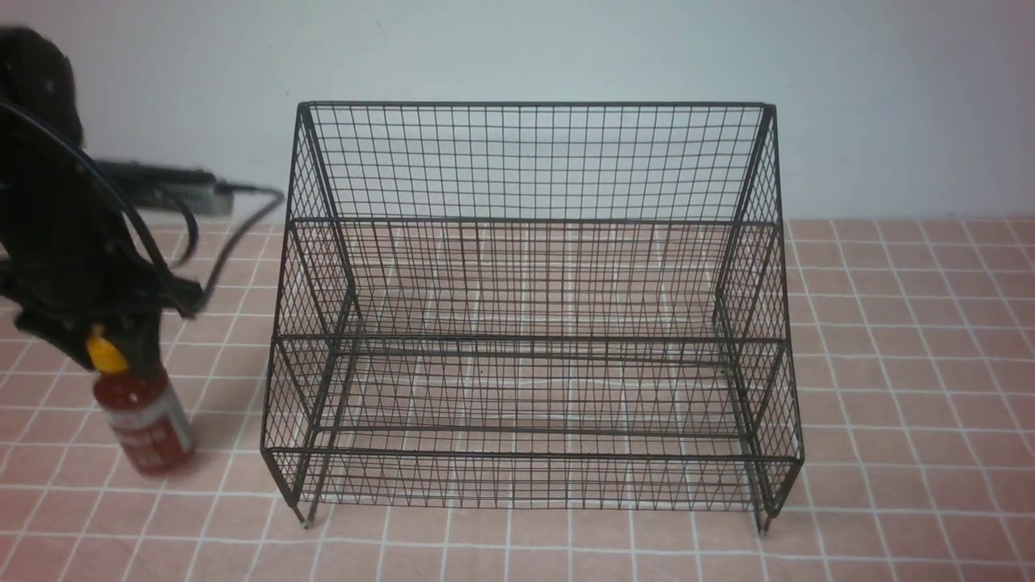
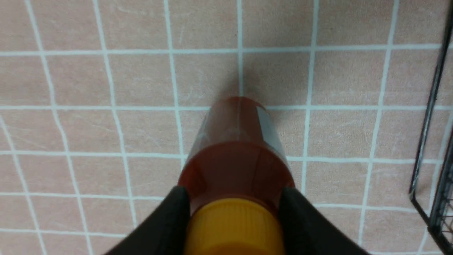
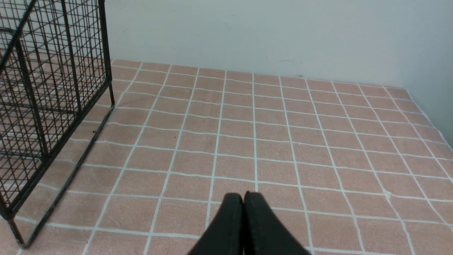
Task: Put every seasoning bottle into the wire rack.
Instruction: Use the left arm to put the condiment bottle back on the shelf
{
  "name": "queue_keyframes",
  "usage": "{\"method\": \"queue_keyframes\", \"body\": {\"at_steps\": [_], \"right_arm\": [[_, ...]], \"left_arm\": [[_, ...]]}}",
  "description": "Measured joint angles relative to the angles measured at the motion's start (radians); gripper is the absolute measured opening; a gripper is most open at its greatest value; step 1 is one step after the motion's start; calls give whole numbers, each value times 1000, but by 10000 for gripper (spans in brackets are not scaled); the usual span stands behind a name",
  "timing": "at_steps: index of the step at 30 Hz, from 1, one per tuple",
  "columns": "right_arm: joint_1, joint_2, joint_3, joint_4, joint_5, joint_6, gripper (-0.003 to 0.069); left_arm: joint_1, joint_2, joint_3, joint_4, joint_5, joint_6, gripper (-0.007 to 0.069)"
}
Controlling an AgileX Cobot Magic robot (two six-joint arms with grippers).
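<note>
Gripping yellow cap [image 2: 233, 226] of seasoning bottle [image 2: 237, 166] with left end effector [image 2: 234, 194], held tilted just left of wire rack [image 1: 534, 222], with right end effector [image 3: 243, 199] pinched together and empty: lift clear of low front rail [image 1: 530, 457], straighten upright, lower gently inside.

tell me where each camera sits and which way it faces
Front: sits between the arms, facing forward at the rack and wall. The left arm shows, with its left gripper on the bottle.
Left wrist: on that wrist, looking down along the bottle to the tiles. Both fingers show.
Right wrist: on that wrist, low, facing the wall. The shut right gripper shows.
Shared: all three see the rack; front and left wrist both see the bottle.
</note>
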Motion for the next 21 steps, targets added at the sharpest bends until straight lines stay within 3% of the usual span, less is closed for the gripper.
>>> {"method": "queue_keyframes", "body": {"at_steps": [10, 15, 21], "right_arm": [[0, 0, 0, 0, 0, 0, -13], [0, 0, 0, 0, 0, 0, -13], [0, 0, 0, 0, 0, 0, -13]], "left_arm": [[-26, -375, -19, -111, 32, -4, 287], [-169, -494, -20, -148, 50, -49, 287], [-377, -463, -18, -138, 58, -170, 287]]}}
